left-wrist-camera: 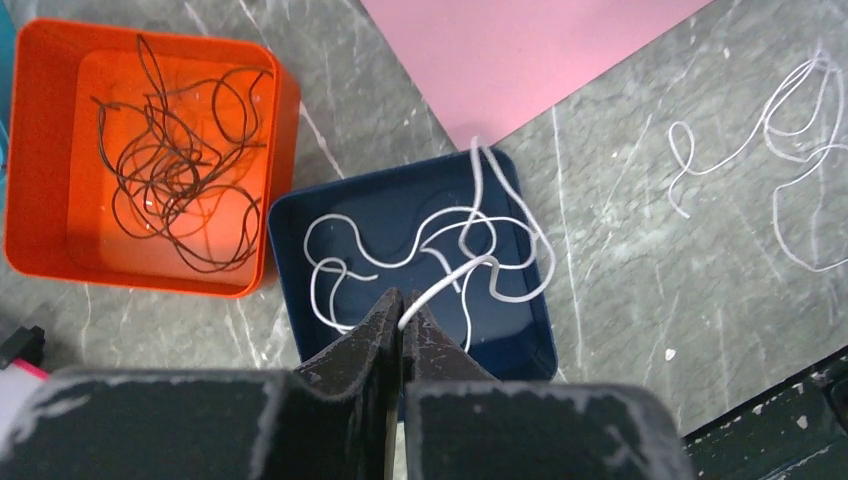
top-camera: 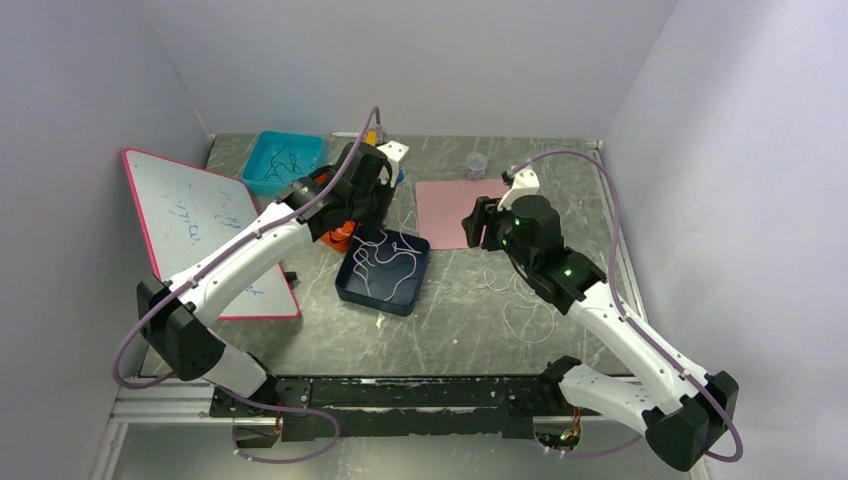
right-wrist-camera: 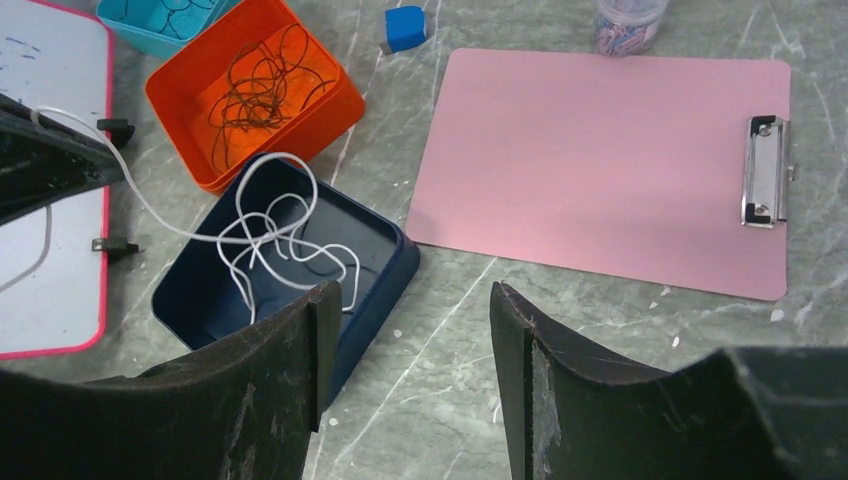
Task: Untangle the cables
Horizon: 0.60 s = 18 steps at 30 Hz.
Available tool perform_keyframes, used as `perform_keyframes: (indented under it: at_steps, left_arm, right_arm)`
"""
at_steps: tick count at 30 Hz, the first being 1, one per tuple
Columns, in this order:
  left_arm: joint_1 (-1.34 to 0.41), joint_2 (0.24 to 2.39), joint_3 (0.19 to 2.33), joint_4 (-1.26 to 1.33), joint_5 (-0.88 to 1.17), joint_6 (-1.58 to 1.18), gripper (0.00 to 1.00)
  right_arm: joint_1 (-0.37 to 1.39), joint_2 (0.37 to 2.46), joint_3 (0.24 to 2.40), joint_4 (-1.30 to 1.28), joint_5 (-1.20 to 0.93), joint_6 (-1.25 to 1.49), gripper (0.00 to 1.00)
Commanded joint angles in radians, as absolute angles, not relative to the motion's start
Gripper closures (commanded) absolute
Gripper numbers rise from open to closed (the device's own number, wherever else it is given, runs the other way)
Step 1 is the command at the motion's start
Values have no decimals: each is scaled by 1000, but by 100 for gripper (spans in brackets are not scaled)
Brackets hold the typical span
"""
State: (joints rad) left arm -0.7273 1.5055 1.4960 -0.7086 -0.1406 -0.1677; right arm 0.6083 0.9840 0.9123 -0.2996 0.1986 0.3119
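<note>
The sorting looks partly done, judged from how things lie. Dark cables (left-wrist-camera: 170, 170) sit bunched in the orange tray (left-wrist-camera: 40, 150), and another dark cable (top-camera: 285, 165) lies in the teal tray (top-camera: 262, 150). A white cable (left-wrist-camera: 476, 180) loops loosely in the navy tray (left-wrist-camera: 510, 335), one strand draped over its far rim.

The left gripper (left-wrist-camera: 403, 310) hangs over that tray, its jaws pinched together on the white cable, which runs up slack from the loops. The right gripper (right-wrist-camera: 412, 295) hovers with jaws wide apart and nothing between them.

What seems left are the loose white cables (left-wrist-camera: 800, 130) on the bare surface, at 3 o'clock from the navy tray and not yet gathered. The bunch in the orange tray also looks knotted.

The surface (top-camera: 470, 320) is grey-green, veined and scuffed. From the navy tray, the orange tray is at 10 o'clock, the teal tray at 11, a pink clipboard (right-wrist-camera: 600, 160) at 1 and a whiteboard (top-camera: 200, 215) at 9. Plain pale walls close in three sides.
</note>
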Motion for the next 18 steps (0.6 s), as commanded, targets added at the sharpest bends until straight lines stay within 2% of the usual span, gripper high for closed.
perform_keyframes:
  at_steps: [1, 18]
  left_arm:
    - [-722, 1512, 1459, -754, -165, -178, 93]
    - [-718, 1652, 1402, -807, -261, -195, 93]
  right_arm:
    - [611, 979, 902, -273, 203, 299, 41]
    - [611, 984, 891, -278, 203, 319, 40]
